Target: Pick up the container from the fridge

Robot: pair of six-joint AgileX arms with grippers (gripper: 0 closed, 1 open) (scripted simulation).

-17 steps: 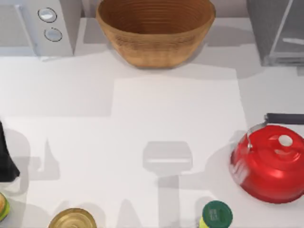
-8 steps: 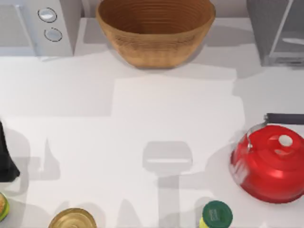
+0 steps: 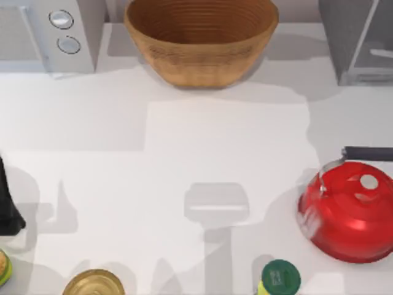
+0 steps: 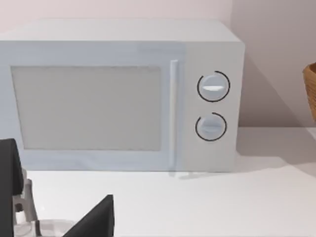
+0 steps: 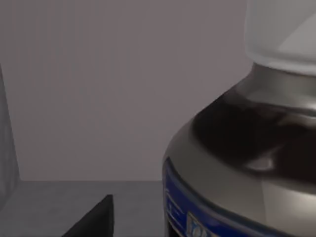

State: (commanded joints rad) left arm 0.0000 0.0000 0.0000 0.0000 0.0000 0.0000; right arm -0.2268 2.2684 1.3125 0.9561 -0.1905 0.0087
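Right end effector, grip state unclear, sits just beside the container (image 5: pixel 247 163) inside the fridge (image 5: pixel 98 98).

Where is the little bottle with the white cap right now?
The container sits close up in the right wrist view, inside a grey-walled space that looks like the fridge, which stands at the table's far right corner in the top view.

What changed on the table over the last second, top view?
Nothing visibly moved: only faint shifts in the shadows near the grey box-shaped fridge. The woven brown basket, red kettle, green-lidded yellow jar, gold-topped round can and white two-knob appliance all sit where they were.
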